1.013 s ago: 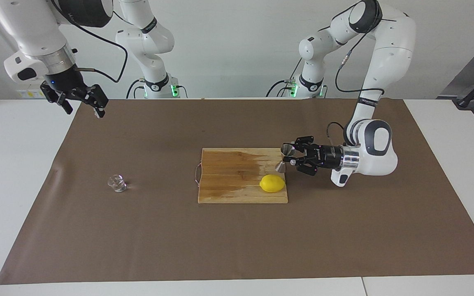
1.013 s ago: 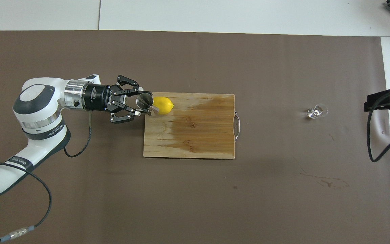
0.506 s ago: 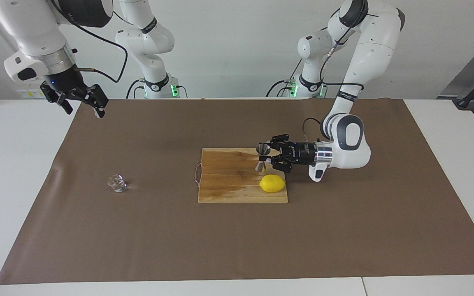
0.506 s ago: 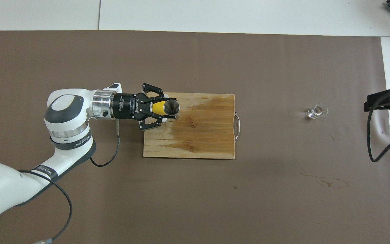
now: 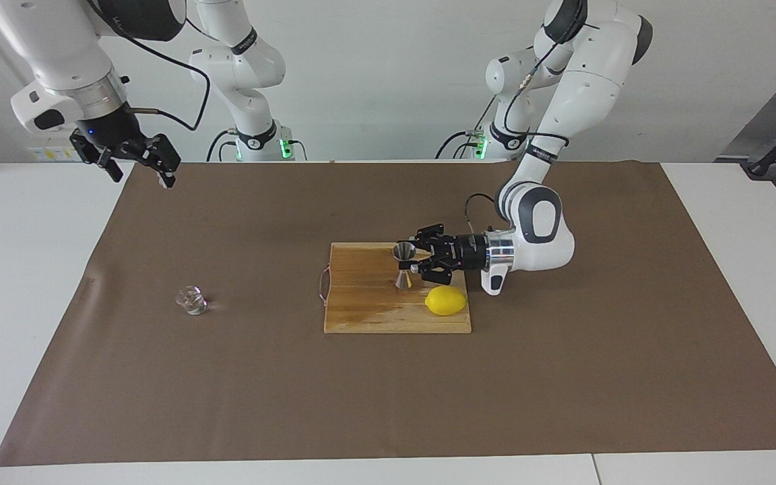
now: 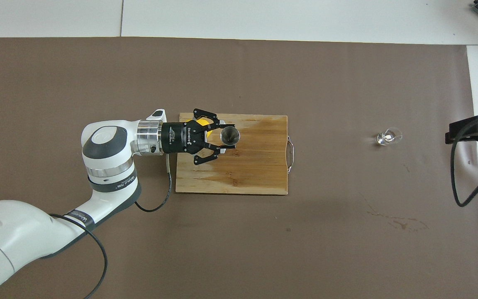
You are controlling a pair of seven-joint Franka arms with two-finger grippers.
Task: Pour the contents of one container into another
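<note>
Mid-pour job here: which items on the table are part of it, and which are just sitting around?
Part of the job:
- steel jigger, upright, gripped at its waist by the left gripper over the cutting board
- glass cup, on the brown mat toward the right arm's end
- right gripper, open, waiting raised

Lying about:
- lemon, on the board
- cutting board

The jigger (image 5: 403, 265) is a small silvery steel hourglass of two cones joined at a narrow waist, upright with its open mouth up, over the wooden board (image 5: 361, 310). The cup (image 5: 192, 300) is a tiny squat clear glass with rounded faceted sides, standing on the brown mat (image 5: 226, 391) toward the right arm's end, well apart from the jigger
</note>
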